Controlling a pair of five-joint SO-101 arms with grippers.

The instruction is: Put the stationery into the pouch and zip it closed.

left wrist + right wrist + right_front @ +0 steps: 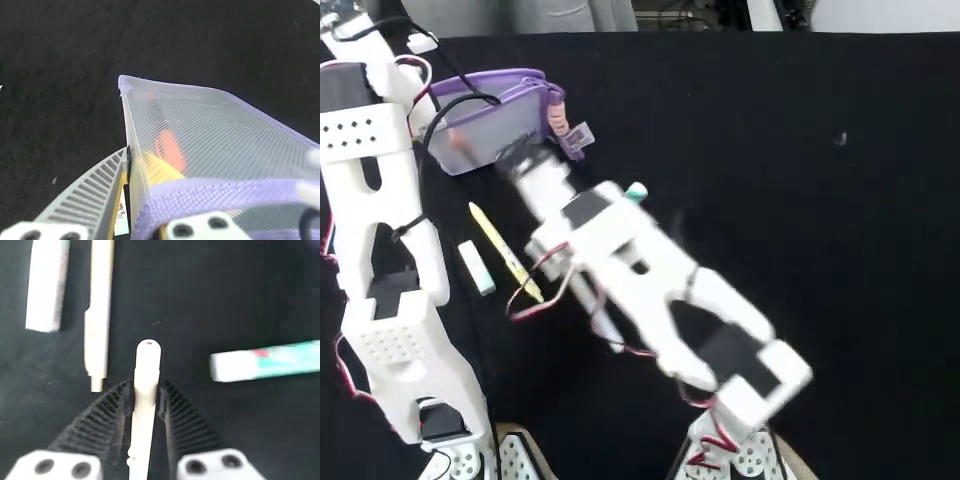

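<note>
The clear mesh pouch with purple trim is at the table's far left, and my left gripper is shut on its rim. In the left wrist view the pouch holds something orange and something yellow, beside my left gripper. My right gripper is well short of the pouch. It is shut on a white pen, as the right wrist view of the gripper shows. On the table lie a yellow pen, a white eraser and a teal-and-white stick.
The table is covered in black cloth, with wide free room on its right half. A pink coiled zipper pull hangs at the pouch's right end. Both arm bases stand at the near edge.
</note>
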